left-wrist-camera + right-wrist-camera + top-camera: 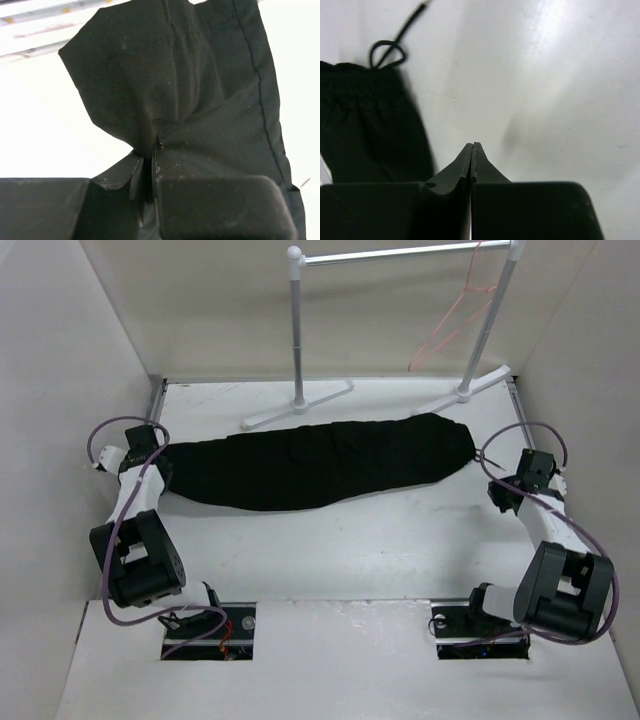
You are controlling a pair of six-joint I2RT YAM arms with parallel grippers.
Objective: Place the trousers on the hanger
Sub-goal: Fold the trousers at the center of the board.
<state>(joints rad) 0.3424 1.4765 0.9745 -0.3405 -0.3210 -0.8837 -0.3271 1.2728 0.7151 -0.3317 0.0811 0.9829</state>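
The black trousers (320, 465) lie stretched left to right across the white table. My left gripper (163, 456) is at their left end, and in the left wrist view it (150, 147) is shut on a bunched fold of the black fabric (200, 90). My right gripper (497, 482) sits just right of the trousers' right end. In the right wrist view it (472, 148) is shut and empty over bare table, with the drawstring waist (365, 125) and its cord loop (385, 52) to the left. The pink-red wire hanger (455, 315) hangs from the rail's right end at the back.
The white and metal clothes rail (400, 253) stands at the back on two white feet (300, 405), just behind the trousers. White walls (60, 390) close in the table on the left, right and back.
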